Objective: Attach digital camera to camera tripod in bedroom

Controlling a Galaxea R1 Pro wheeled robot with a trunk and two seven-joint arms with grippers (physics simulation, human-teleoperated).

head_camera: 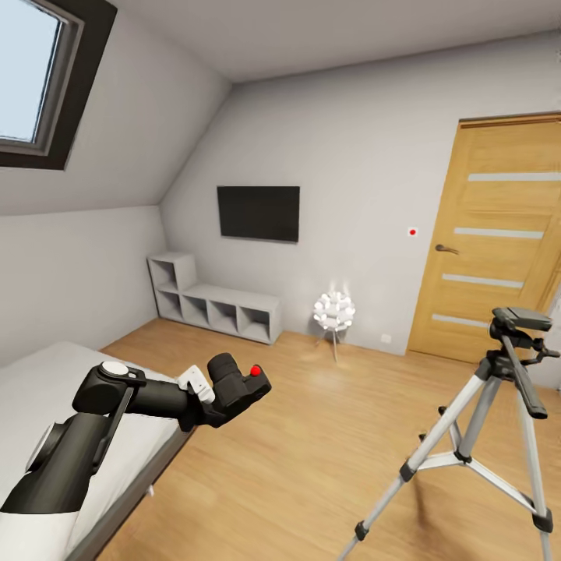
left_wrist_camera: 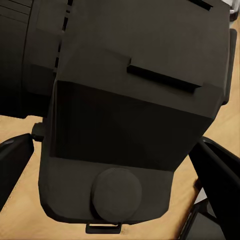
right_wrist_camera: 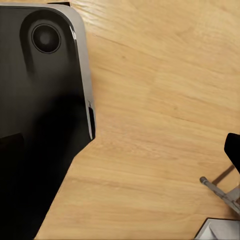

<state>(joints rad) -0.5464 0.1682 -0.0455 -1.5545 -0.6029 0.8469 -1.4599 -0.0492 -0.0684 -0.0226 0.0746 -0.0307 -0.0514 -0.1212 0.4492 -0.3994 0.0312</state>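
The digital camera (head_camera: 238, 383), black with a red button on top, is held in the air over the bed's edge with my left gripper (head_camera: 220, 399) shut on it. In the left wrist view its dark body (left_wrist_camera: 135, 115) sits between my fingers (left_wrist_camera: 217, 175). The camera tripod (head_camera: 517, 321) stands on the wood floor at the right, silver legs spread and black head bare, well to the right of the camera. In the right wrist view my right gripper (right_wrist_camera: 125, 145) points down at the floor, and its fingertips (right_wrist_camera: 233, 150) are far apart with nothing between them.
A grey bed (head_camera: 47, 389) lies under my left arm. White cube shelves (head_camera: 210, 304), a wall TV (head_camera: 259, 213) and a white ball lamp (head_camera: 334, 312) line the far wall, with a wooden door (head_camera: 491, 234) at the right. Open floor lies between bed and tripod. My black base (right_wrist_camera: 40, 125) stands beside the right arm.
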